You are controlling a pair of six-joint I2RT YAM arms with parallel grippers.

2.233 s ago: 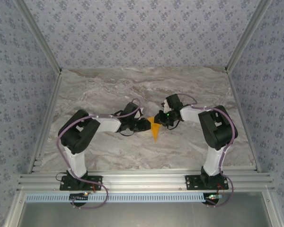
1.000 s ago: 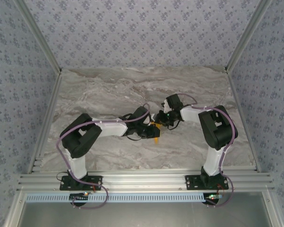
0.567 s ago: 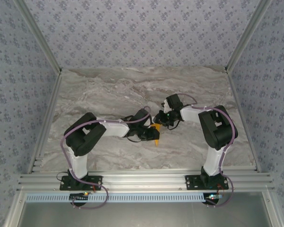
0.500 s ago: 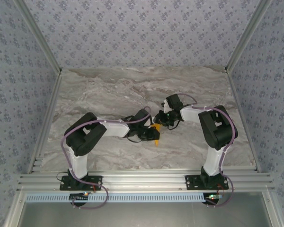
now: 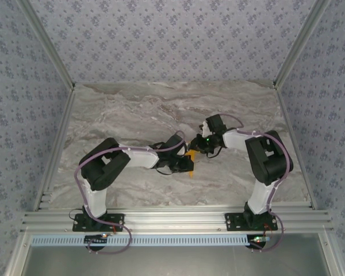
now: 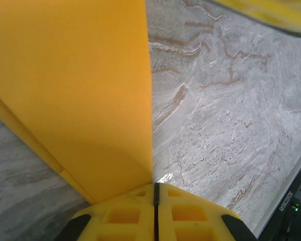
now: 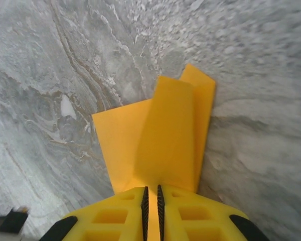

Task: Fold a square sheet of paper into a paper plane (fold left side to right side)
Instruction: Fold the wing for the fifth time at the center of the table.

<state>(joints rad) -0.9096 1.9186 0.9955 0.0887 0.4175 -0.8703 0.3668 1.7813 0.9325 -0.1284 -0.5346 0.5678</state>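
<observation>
Left gripper [image 5: 188, 165] is at mid-table, reaching in from the left. In the left wrist view its yellow fingers [image 6: 135, 196] are pressed together with only a dark seam between them. The orange-yellow paper [image 6: 75, 85] runs straight into that seam, so we read it as pinched on the paper's edge with nothing else in hold.

From the top camera the paper is a small orange patch between the two grippers, over the marble table [image 5: 132, 109]. The raised flap stands up in front of the left wrist camera, with a lower layer peeking out at its left. How much of it is off the table we cannot tell.

Right gripper [image 5: 203, 144] meets it from the right. In its wrist view the fingers [image 7: 130, 198] are still slightly apart and closing, with a sliver of orange in the slit between them, but it is not yet clamped on the paper. A folded layer lies over a wider one just ahead of it.

Step in hand, as we judge it: bring the left side over onto the right side. To do it well:
- close the right grip and hold it steady as the anchor
- carry the left edge across in a low arc, with no tugging apart — thin paper tears or slips
- line up the edges before laying it down
- release only once the flap lies flat, then press along the crease

Main risk is a skewed fold if either pinch slides
</observation>
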